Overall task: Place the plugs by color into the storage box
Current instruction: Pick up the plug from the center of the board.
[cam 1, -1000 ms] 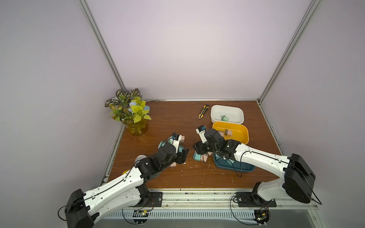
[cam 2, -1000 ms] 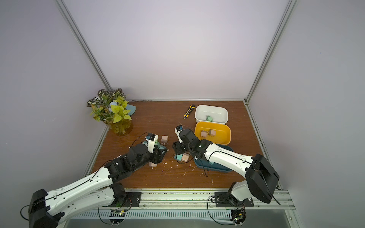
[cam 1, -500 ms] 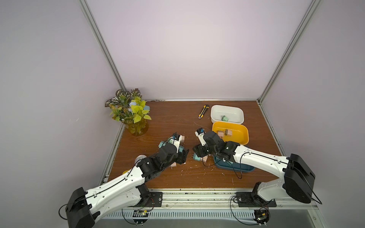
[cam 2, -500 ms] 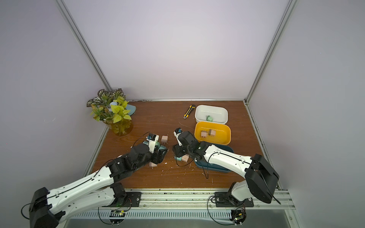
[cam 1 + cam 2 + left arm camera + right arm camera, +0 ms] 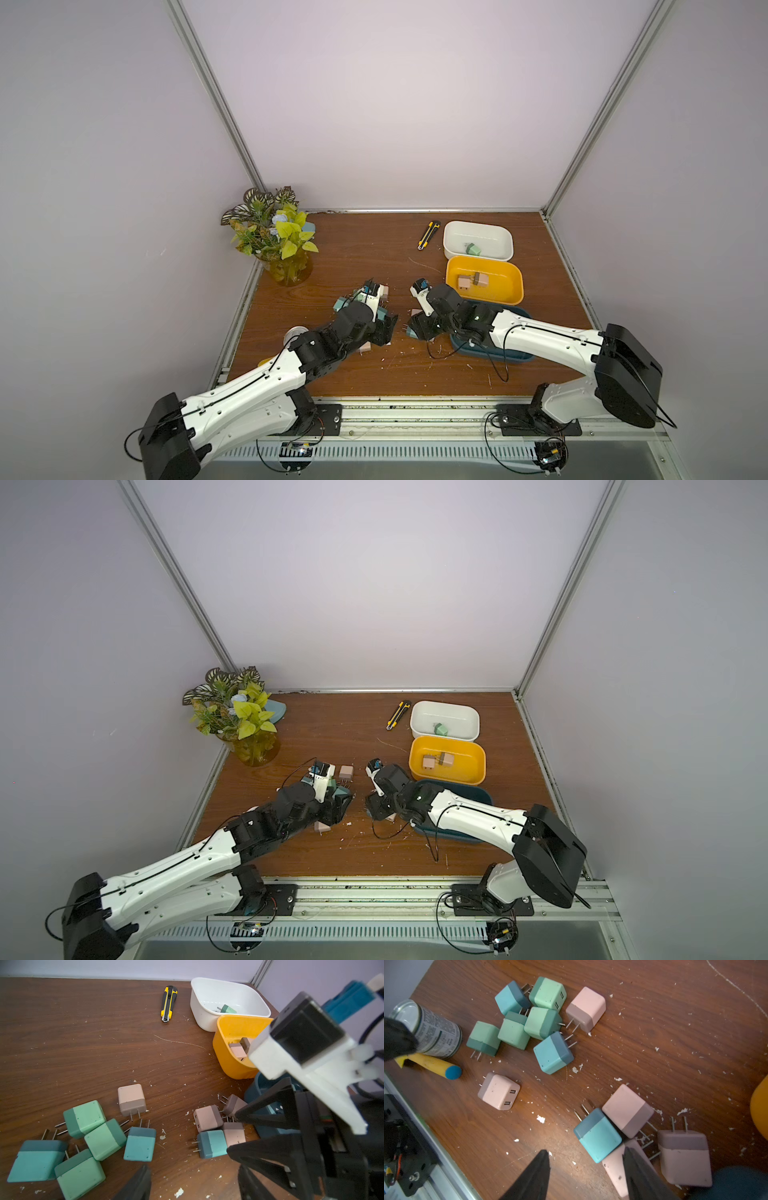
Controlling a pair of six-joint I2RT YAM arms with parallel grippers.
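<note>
Right hand (image 5: pixel 585 1152) hovers low, jaws apart

Soft, even lighting; wrist views blurred close-up.

Black jaws on my right gripper (image 5: pixel 585 1150). Just ahead: teal plug (image 5: pixel 600 1138), slate band. Beside it, pink plugs (image 5: pixel 627 1111), mauve-banded. Farther off, mint plugs (image 5: pixel 548 993), dark-green bands. Brown woodgrain table (image 5: pixel 675 1022), white-flecked.

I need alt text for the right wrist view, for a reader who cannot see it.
The right gripper, its two black fingers open, hovers over a brown wooden table beside one teal-blue plug and three pale pink plugs. Farther away lie a cluster of mint green and teal-blue plugs, two more pink plugs and a tin can.
</note>
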